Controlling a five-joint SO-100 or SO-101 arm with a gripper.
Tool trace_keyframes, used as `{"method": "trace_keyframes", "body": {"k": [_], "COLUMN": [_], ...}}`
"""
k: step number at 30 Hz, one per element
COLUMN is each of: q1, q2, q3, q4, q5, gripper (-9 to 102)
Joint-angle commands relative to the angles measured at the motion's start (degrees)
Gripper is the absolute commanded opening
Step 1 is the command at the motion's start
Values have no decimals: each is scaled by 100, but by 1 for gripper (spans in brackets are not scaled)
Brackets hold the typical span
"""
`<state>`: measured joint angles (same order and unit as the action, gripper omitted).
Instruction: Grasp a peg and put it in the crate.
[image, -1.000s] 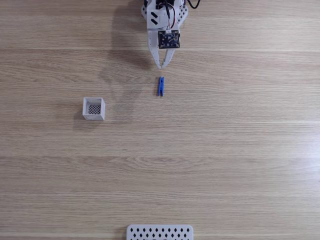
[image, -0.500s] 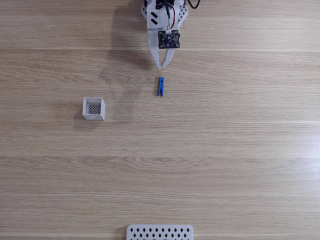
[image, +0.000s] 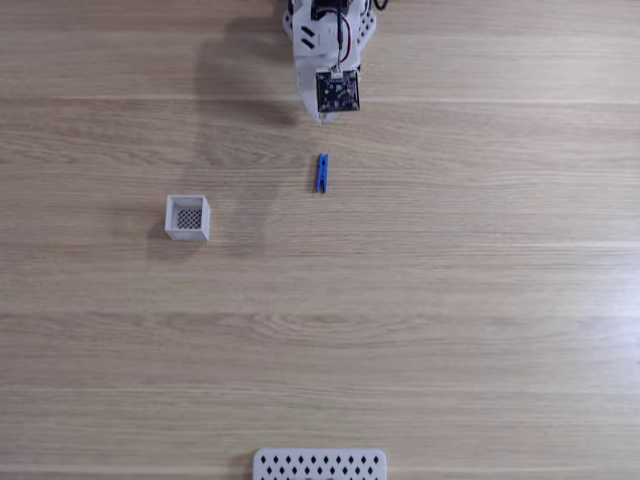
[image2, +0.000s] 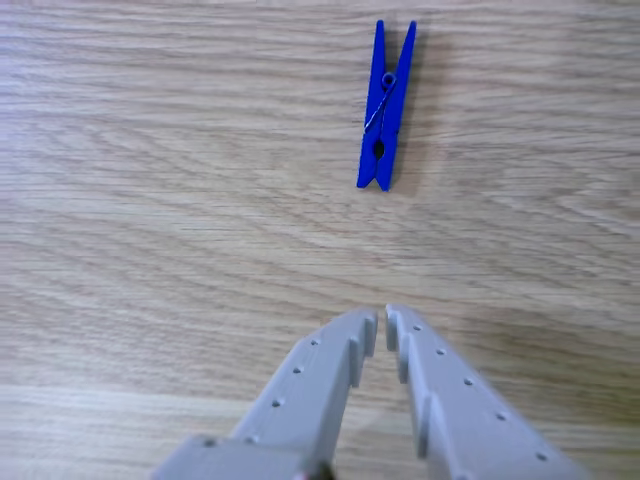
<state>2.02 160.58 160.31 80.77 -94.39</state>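
In the fixed view, a table (image: 450, 330) of pale wood-grain laminate with long horizontal streaks and faint plank seams carries everything. The arm enters from the top edge, a white plastic body with a small dark square circuit board on its face, red and black wires looping above it, and its pincer (image: 320, 117) tapers to a narrow white point directed down the picture, casting a soft grey shadow to the left. Below that point, apart from it, lies the peg (image: 321, 172), a slim bright-blue plastic clip lying flat on the table with its long axis running up and down the picture. Well to the left and slightly lower stands the crate (image: 187, 217), a small square white plastic box, open on top, its bottom a dark perforated mesh. At the bottom edge sits a flat white panel (image: 319, 465) with rounded corners and rows of diamond-shaped holes. In the other view, the pincer (image2: 382, 331) rises from the bottom edge as two light-grey matte fingers dotted with small holes and stepped along their inner edges; the tips stand almost together with a thin slit between them, clenched on nothing. Ahead of them, near the top, the peg (image2: 385, 105) lies flat, two glossy blue prongs joined by a wire spring, forked at both ends.
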Motion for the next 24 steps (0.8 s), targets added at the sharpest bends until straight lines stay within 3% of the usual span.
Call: {"method": "trace_keyframes", "body": {"k": [1,16,24], "q1": [-62,53,35], "q2": [-1274,-5423,-5730], "q3": [-1564,-4140,-4307], "q4": [9,-88,-378], "q5": [44,53,729], "gripper": [-1,0,18]}}
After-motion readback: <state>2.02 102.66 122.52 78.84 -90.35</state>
